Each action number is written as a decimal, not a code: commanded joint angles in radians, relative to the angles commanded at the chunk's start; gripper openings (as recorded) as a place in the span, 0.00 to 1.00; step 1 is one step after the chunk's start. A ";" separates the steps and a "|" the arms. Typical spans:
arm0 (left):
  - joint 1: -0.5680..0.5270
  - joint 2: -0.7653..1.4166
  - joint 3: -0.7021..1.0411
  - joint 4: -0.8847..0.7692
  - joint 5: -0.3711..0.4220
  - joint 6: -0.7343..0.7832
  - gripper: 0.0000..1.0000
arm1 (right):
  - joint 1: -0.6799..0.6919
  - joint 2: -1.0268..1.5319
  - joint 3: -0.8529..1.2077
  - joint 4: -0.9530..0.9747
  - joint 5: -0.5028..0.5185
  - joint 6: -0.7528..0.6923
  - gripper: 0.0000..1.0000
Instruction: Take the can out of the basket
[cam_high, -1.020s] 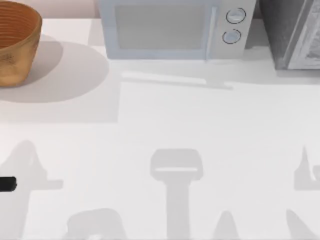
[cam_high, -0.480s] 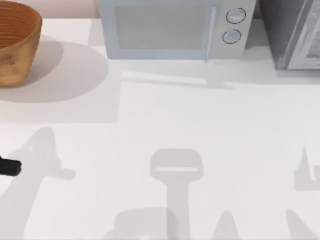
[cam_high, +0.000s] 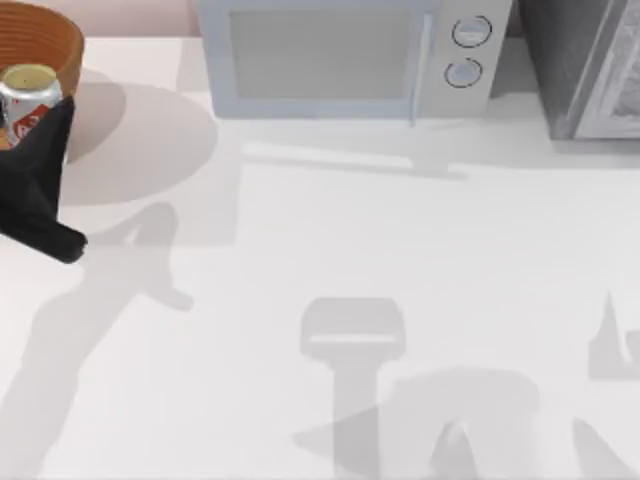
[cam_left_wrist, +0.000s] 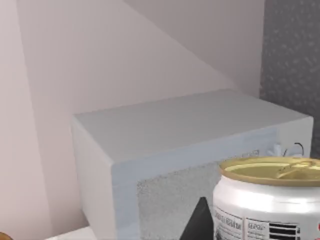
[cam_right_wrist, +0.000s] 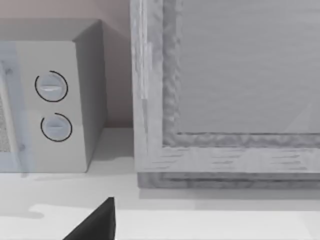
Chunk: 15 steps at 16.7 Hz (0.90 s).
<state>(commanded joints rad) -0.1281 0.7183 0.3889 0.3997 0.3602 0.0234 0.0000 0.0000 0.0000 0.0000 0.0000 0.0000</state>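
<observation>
My left pincer (cam_high: 30, 130) grips the can (cam_high: 29, 98), holding it upright above the basket (cam_high: 62, 40) at the worktop's (cam_high: 350, 250) far left. Beyond the can stands a microwave (cam_high: 340, 55). My right pincer's state I cannot tell.

A white table (cam_high: 400, 250) fills most of the top view, crossed by soft grey shadows. Along the upper edge stands a pale microwave (cam_high: 340, 60) (two round dials at its right), a speckled grey cabinet (cam_high: 585, 65) beside it, against a pinkish wall (cam_left_wrist: 75, 60).
</observation>
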 joint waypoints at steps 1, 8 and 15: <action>-0.009 0.059 0.028 0.032 0.031 0.003 0.00 | 0.000 0.000 0.000 0.000 0.000 0.000 1.00; -0.057 0.475 0.209 0.248 0.240 0.025 0.00 | 0.000 0.000 0.000 0.000 0.000 0.000 1.00; -0.084 0.877 0.359 0.450 0.432 0.029 0.00 | 0.000 0.000 0.000 0.000 0.000 0.000 1.00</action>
<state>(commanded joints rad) -0.2119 1.5950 0.7477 0.8498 0.7925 0.0522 0.0000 0.0000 0.0000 0.0000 0.0000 0.0000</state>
